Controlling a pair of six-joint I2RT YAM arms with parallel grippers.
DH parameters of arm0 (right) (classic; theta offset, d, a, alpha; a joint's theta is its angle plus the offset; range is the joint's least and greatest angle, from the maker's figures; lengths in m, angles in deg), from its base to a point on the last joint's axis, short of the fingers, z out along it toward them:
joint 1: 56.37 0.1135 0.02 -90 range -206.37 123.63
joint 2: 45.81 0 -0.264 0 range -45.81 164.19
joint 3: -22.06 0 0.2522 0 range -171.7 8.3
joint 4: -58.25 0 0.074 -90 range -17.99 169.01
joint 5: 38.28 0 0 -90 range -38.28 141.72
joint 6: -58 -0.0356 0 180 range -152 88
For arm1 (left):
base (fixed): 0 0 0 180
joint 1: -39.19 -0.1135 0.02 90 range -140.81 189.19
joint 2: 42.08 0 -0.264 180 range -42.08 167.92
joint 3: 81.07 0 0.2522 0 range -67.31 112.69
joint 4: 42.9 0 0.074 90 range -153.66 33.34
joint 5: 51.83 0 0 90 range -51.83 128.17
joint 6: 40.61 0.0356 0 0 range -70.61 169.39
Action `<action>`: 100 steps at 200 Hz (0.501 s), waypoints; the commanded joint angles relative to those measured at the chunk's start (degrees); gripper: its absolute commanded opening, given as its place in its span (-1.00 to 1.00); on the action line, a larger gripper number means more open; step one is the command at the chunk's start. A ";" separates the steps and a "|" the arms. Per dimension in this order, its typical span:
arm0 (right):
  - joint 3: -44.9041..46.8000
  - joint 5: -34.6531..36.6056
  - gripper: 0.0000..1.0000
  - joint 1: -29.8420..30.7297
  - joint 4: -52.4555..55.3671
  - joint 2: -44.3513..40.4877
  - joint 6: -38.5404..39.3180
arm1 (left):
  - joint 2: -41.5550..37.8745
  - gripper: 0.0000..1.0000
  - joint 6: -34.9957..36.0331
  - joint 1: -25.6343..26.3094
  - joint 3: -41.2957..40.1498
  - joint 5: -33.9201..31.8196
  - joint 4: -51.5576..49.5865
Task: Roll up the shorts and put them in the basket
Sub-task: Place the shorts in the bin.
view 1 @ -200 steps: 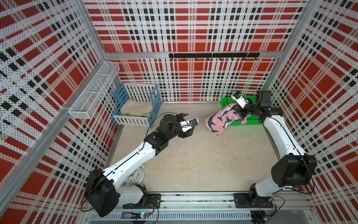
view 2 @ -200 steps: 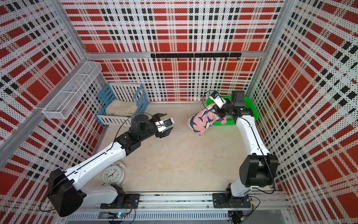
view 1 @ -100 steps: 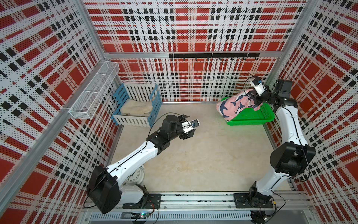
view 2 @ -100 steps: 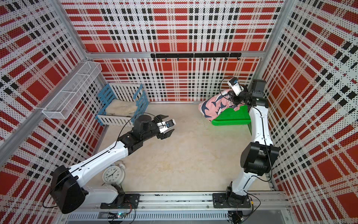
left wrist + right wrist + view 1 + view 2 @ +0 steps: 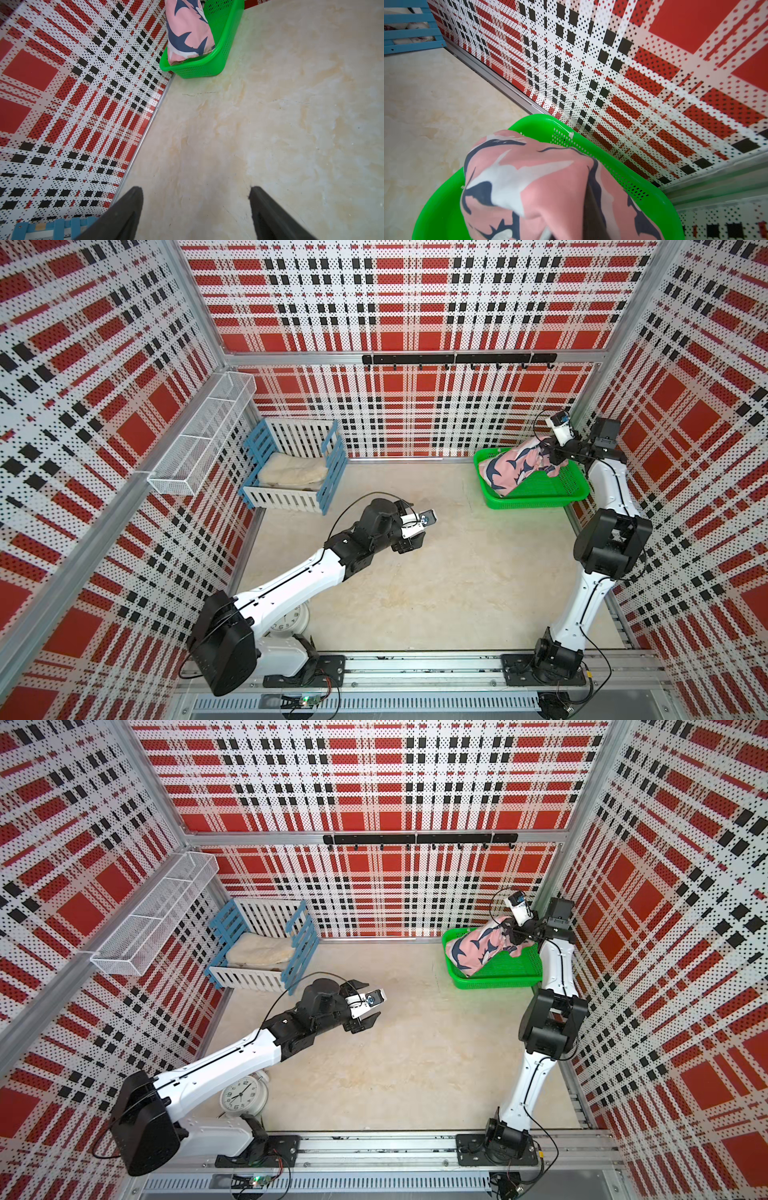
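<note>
Two claws: my right claw (image 5: 549, 455) grips the shorts (image 5: 512, 466) in the basket (image 5: 536, 502), upper right; my left claw (image 5: 195, 189) gapes wide.

One pink shark-print fabric shorts (image 5: 511, 468); one green perforated plastic basket (image 5: 536, 502); one blue-white slatted crate (image 5: 282, 499); one round white clock (image 5: 243, 1096)

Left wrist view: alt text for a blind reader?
Bundled pink shark-print shorts reach into a green basket on the beige table, beside a plaid wall. The left gripper is open and empty above the table.
</note>
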 commanded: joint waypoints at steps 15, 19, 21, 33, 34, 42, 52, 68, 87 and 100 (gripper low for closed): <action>-3.27 -6.15 -1.00 -0.29 -2.77 4.93 -3.38 | 0.36 0.71 -2.05 1.69 0.25 -3.07 -0.99; -3.31 -6.44 -1.00 -0.25 -2.30 5.38 -2.98 | 0.54 0.71 -2.03 1.82 0.42 -3.15 -1.08; -3.39 -6.54 -1.00 -0.24 -2.01 5.57 -2.76 | 0.60 0.71 -2.02 1.88 0.48 -3.19 -1.11; -3.24 -6.28 -1.00 -0.21 -0.48 6.46 -1.25 | 0.98 0.71 -1.98 2.10 0.76 -3.44 -1.30; -3.21 -6.25 -1.00 -0.21 -0.44 6.49 -1.15 | 0.99 0.71 -1.96 2.10 0.73 -3.44 -1.30; -2.76 -5.43 -1.00 -0.20 -0.28 6.57 -0.71 | 1.14 0.71 -1.81 2.19 0.84 -3.43 -1.30; -2.57 -4.16 -1.00 -0.15 -0.80 6.73 -1.32 | 1.43 0.71 -1.60 2.28 0.87 -3.44 -1.30; -2.70 -2.51 -1.00 -0.04 -1.14 7.43 -2.16 | 1.97 0.71 -1.15 2.37 0.96 -3.44 -1.46; -2.66 1.12 -0.04 0.61 -0.28 7.84 -2.37 | 2.49 0.71 -1.06 2.46 1.07 -3.48 -1.56; -2.31 3.97 0.26 1.23 0.24 7.62 -2.64 | 2.67 0.71 -0.97 2.46 0.94 -3.33 -1.56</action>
